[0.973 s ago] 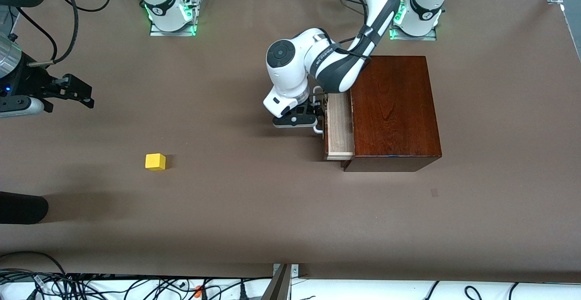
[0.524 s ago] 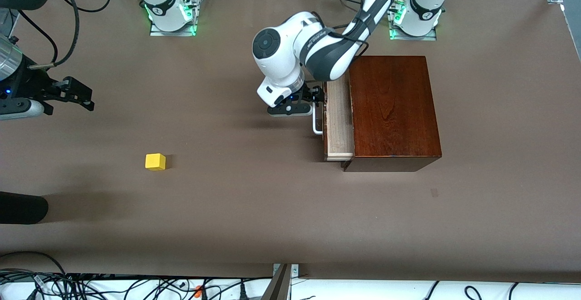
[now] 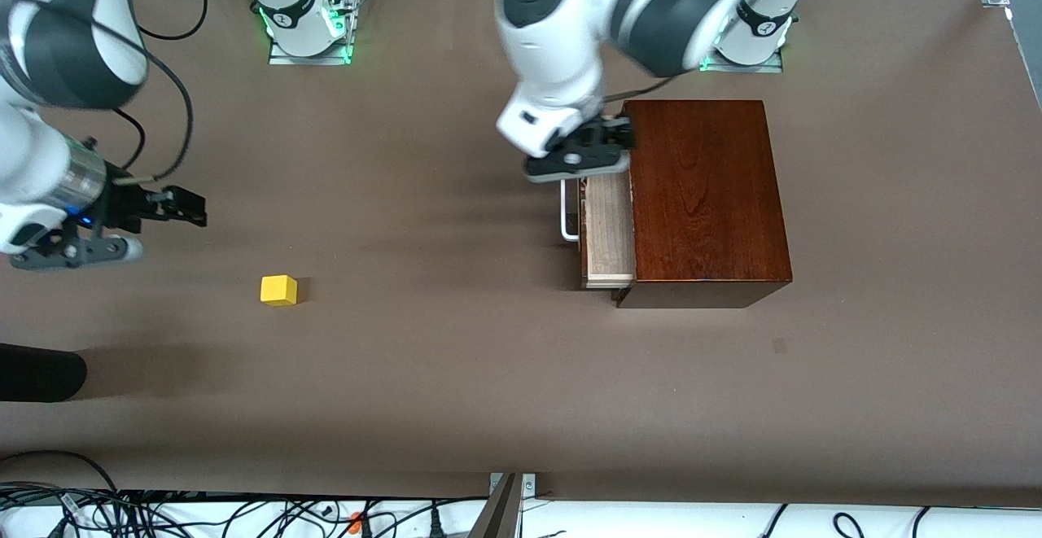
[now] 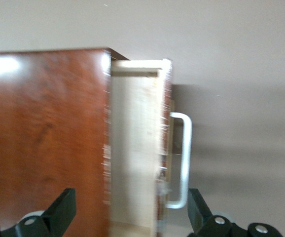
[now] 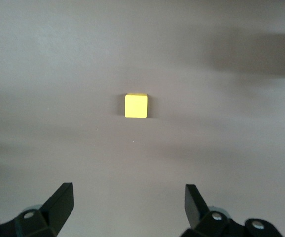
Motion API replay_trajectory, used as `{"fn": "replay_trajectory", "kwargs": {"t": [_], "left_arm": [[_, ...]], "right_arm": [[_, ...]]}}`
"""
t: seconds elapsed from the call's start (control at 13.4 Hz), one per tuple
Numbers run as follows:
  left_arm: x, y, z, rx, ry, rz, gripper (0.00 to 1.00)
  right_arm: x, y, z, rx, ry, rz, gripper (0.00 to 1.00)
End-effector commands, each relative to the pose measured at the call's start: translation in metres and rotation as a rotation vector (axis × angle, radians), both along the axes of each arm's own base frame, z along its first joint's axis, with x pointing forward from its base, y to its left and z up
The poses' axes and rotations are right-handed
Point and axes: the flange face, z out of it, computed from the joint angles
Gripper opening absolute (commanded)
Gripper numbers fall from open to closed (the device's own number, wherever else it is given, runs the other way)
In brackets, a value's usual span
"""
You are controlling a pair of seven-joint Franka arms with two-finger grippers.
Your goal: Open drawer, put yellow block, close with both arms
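Observation:
The drawer (image 3: 609,233) is pulled a little way out of the dark wooden box (image 3: 704,196), its white handle (image 3: 567,214) facing the right arm's end. My left gripper (image 3: 612,143) is open and empty, raised over the drawer's end nearest the bases. The left wrist view shows the pale tray (image 4: 135,148), the handle (image 4: 184,158) and the box top (image 4: 44,138) between its spread fingers (image 4: 131,215). The yellow block (image 3: 278,290) lies on the table. My right gripper (image 3: 183,206) is open, in the air short of the block (image 5: 136,105), its fingers (image 5: 127,207) wide apart.
A black rounded object (image 3: 41,371) lies at the table's edge at the right arm's end, nearer the camera than the block. Cables (image 3: 163,513) run along the near edge. Brown table (image 3: 423,343) lies between block and drawer.
My left gripper has risen and moved over the drawer toward the box. My right arm has swung in toward the yellow block. The drawer stays partly open.

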Motion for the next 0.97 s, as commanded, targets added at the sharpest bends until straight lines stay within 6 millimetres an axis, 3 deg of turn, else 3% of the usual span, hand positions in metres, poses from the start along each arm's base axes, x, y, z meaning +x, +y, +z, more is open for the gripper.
{"fn": "replay_trajectory", "kwargs": {"t": [0.0,0.3,0.37,0.6,0.9], "left_arm": [[0.021,0.071,0.034,-0.024,0.072,-0.054,1.0],[0.062,0.184,0.053,-0.079,0.155,-0.139,1.0],[0.075,0.217,0.052,-0.115,0.172,-0.137,1.0],[0.094,0.284,0.042,-0.133,0.181,-0.095,1.0],[0.078,0.352,0.059,-0.198,0.051,-0.171,1.0]], "right_arm": [[0.003,0.002,-0.018,-0.008,0.033,0.01,1.0],[0.019,0.006,-0.11,-0.008,0.014,0.009,1.0],[0.022,0.006,-0.128,-0.007,0.006,0.008,1.0],[0.027,0.006,-0.171,-0.015,0.019,0.009,1.0],[0.032,0.003,-0.228,-0.025,0.007,0.003,1.0]]}}
